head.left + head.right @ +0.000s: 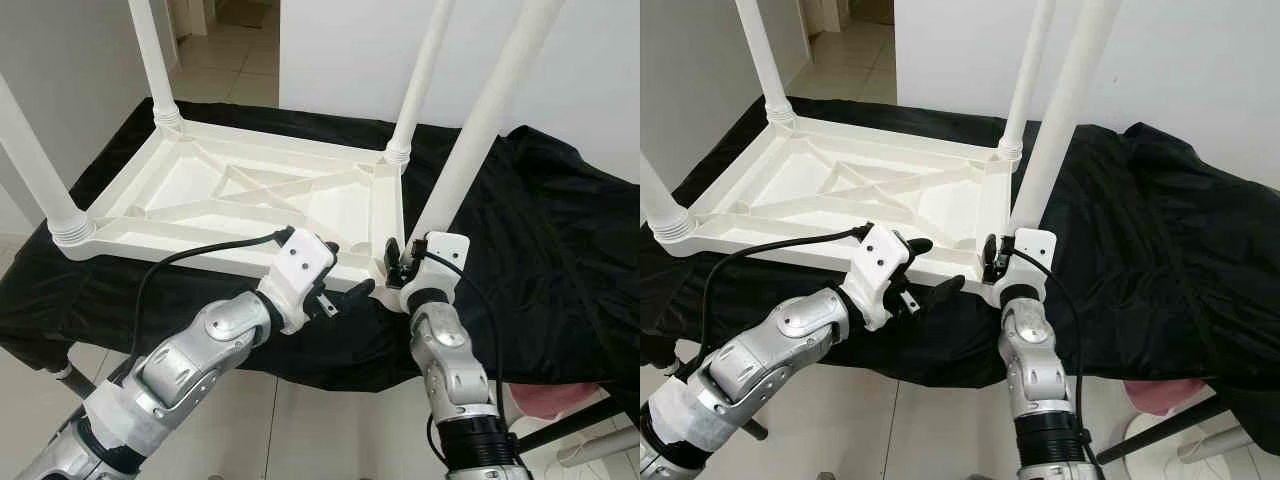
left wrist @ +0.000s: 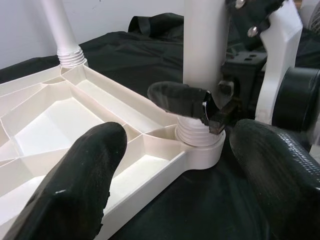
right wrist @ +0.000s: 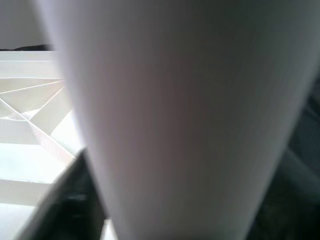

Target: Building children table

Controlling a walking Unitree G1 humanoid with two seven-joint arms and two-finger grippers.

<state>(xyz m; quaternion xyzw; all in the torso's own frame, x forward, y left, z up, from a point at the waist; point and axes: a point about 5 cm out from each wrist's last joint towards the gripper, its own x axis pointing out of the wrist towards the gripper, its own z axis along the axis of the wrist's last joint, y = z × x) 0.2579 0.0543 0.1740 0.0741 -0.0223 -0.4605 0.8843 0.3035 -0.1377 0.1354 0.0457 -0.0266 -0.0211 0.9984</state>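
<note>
A white plastic children's table (image 1: 250, 190) is lying upside down on a tabletop draped in black cloth (image 1: 560, 250), its ribbed underside facing up. Three legs (image 1: 155, 60) are standing upright in the far and left corner sockets. The right tool (image 1: 398, 262) is gripping the fourth leg (image 1: 490, 110) low down, just above the near right corner socket (image 2: 200, 145), where the leg's ribbed end is sitting. The left tool (image 1: 345, 290) is hovering open just beside that corner, its black fingers (image 2: 75, 185) spread on either side of the socket and touching nothing.
</note>
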